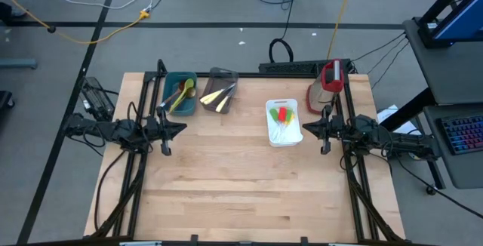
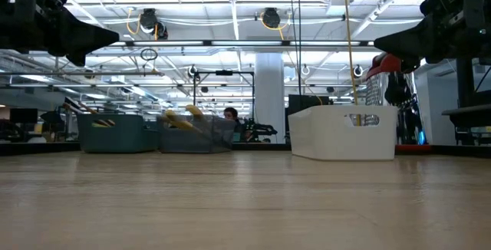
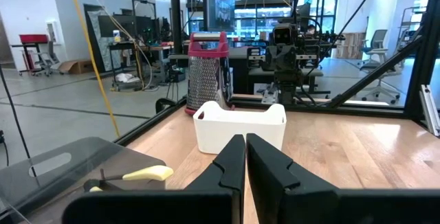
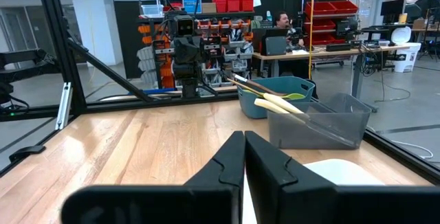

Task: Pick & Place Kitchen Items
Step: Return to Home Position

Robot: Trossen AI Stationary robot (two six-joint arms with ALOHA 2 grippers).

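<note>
Left tool (image 1: pixel 182 127): fingers together, empty, above surface's (image 1: pixel 241 193) left edge.
Right tool (image 1: pixel 305 129): fingers together, empty, beside white bin (image 1: pixel 285 142).
Spatulas (image 1: pixel 281 115): inside white bin.
Spoons (image 1: pixel 183 93): in teal bin (image 1: pixel 181 75).
Knives (image 1: pixel 219 96): in grey bin (image 1: pixel 223 72).

Off table (image 1: pixel 241 201) centre: spoon tub (image 1: pixel 181 75) at 10 o'clock, knife tub (image 1: pixel 223 72) just beside it at 11, spatula bin (image 1: pixel 285 139) at 2. Grater (image 1: pixel 332 78) sits near the bin, at its 2 o'clock. Inside them respectively: spoons (image 1: pixel 183 93), knives (image 1: pixel 219 95), spatulas (image 1: pixel 281 115).

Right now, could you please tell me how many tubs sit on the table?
3: teal tub back left, grey tub beside it, white tub farther right; none seems hidden.
</note>
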